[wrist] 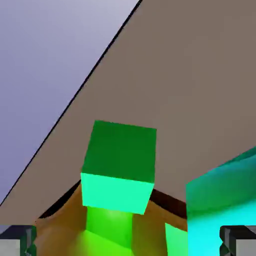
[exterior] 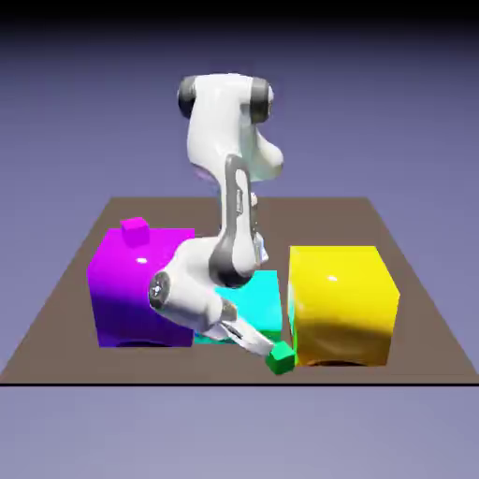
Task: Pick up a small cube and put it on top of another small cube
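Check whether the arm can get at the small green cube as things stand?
Probably yes: the jaws stand open and nothing shows between them and the green cube, though the yellow block crowds it closely.

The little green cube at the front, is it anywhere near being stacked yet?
Not yet. Nothing looks finished: the green cube sits near the big yellow block, with no small cube under or on it in view. The gripper is open and close to it, apparently lining up. Gripping, lifting and placing it on another small cube, perhaps the magenta one, seem left.
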`<state>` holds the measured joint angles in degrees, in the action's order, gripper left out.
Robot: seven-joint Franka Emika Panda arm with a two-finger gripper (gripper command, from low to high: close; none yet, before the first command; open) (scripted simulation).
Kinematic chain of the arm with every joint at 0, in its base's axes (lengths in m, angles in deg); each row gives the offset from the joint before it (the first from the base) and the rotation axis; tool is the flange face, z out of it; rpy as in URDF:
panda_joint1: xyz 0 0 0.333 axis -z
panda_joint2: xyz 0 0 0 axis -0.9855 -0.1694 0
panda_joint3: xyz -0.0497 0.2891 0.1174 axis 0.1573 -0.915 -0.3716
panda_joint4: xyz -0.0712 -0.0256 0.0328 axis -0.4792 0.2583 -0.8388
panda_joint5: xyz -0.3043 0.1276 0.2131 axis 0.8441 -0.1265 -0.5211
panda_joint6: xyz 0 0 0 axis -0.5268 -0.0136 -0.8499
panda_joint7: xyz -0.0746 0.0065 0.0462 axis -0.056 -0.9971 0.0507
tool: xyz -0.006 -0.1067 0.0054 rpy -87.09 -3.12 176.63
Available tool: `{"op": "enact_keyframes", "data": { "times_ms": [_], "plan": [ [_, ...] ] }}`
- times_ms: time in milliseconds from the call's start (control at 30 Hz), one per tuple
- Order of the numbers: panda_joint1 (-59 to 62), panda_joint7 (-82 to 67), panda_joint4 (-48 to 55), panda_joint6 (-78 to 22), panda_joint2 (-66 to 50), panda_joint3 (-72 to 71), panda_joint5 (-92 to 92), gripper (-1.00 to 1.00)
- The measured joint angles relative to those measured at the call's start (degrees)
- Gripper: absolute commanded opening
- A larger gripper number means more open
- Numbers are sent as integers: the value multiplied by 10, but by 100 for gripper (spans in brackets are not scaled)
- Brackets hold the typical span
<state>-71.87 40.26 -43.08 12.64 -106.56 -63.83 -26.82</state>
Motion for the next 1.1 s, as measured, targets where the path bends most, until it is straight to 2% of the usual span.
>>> {"op": "enact_keyframes", "data": {
  "times_ms": [100,200,233,300,400,633,1100],
  "plan": [
    [7,20,41,-57,-54,1,-33,0],
    [-13,1,14,-7,-74,-14,-56,0],
    [-18,-4,6,7,-80,-18,-62,-100],
    [-18,-5,6,7,-80,-18,-62,-100],
    [-2,24,50,-63,-53,3,-37,-100],
    [-147,61,171,-148,-10,7,-79,-100],
    [-130,-193,26,-19,266,-280,22,-100]
  ]
}}
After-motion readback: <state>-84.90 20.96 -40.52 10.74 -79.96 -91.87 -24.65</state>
